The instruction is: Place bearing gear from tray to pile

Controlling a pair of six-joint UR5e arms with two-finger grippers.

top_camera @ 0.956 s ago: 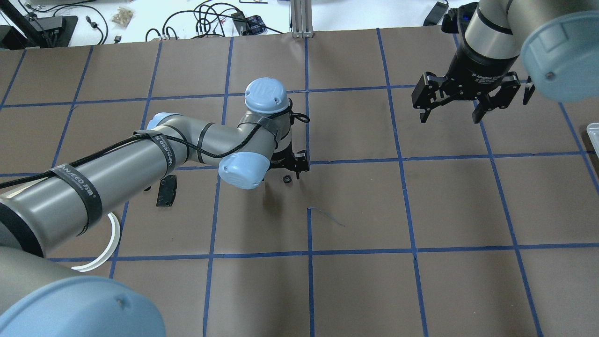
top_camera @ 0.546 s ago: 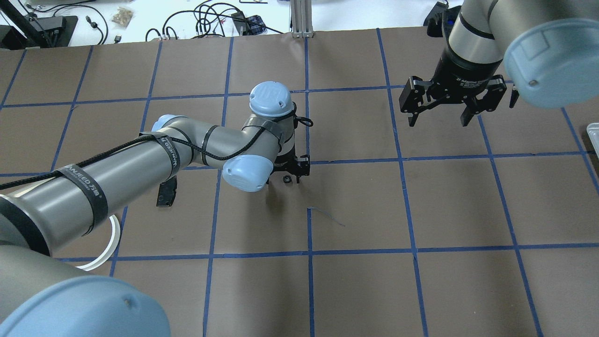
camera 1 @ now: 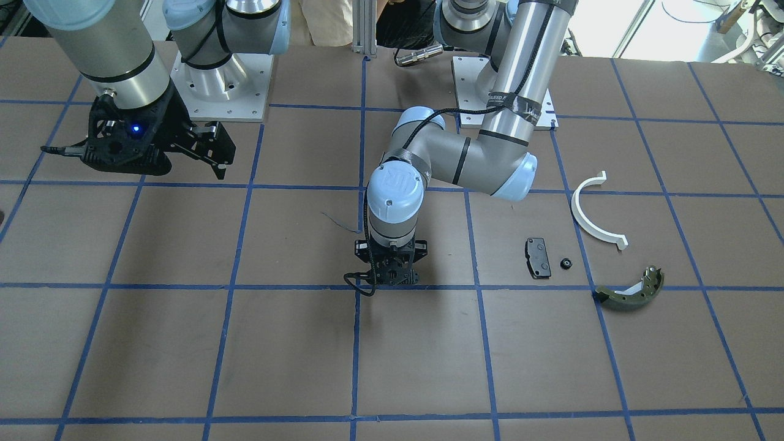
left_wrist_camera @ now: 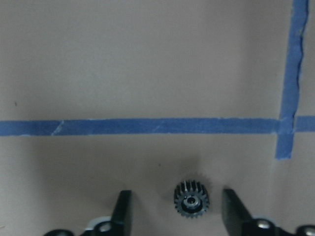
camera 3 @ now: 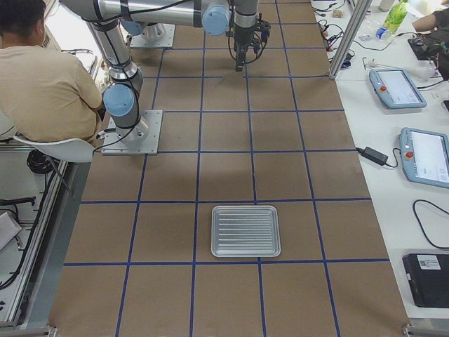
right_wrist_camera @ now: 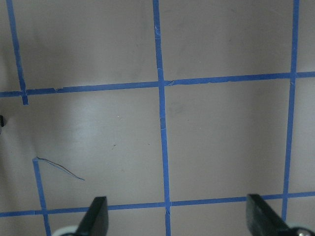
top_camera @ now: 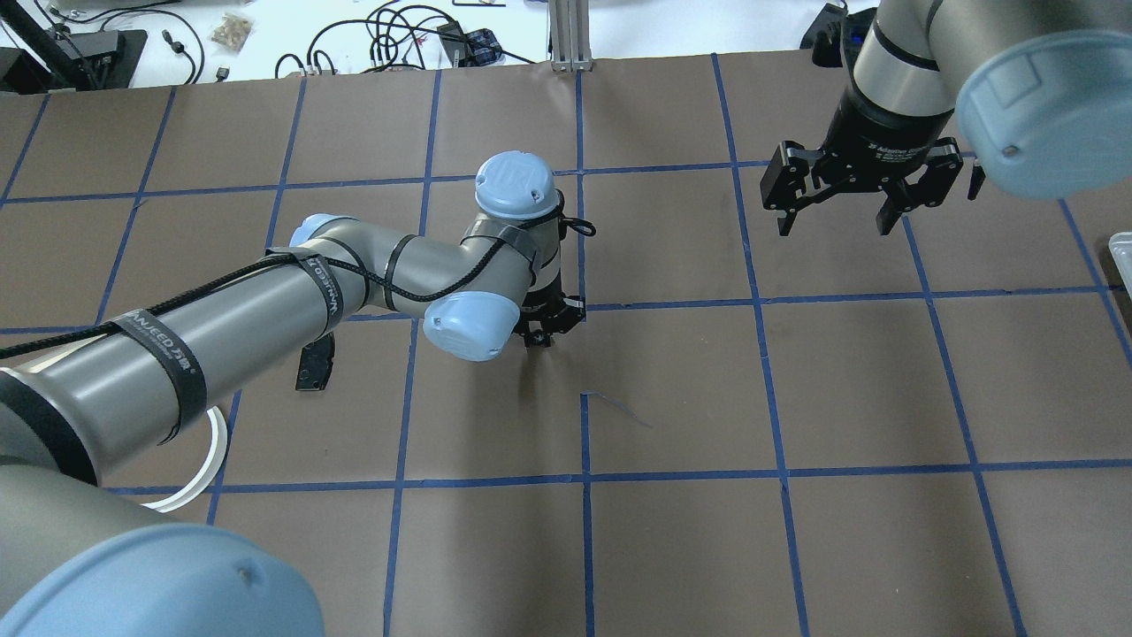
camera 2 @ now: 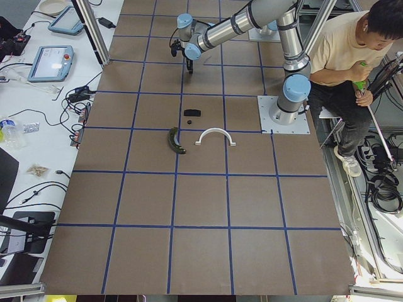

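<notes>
Left claw [top_camera: 546, 332]: down at the table [top_camera: 707, 398], fingers [left_wrist_camera: 123, 211] parted on either side of the gear, neither one touching it.
Bearing gear [left_wrist_camera: 192, 199]: small, dark and toothed, lying flat just beside a blue tape line near a grid crossing, well apart from pile and tray [camera 3: 245, 230].
Right claw [top_camera: 834, 221]: wide open, holding nothing, hanging above the table.
Pile: black pad [camera 1: 537, 258], white half-ring [camera 1: 593, 214], olive brake shoe [camera 1: 628, 294], and a second small gear [camera 1: 566, 264] beside the pad.
Writing: the left arm's strap [top_camera: 168, 354] reads partly "ANJEED".
</notes>
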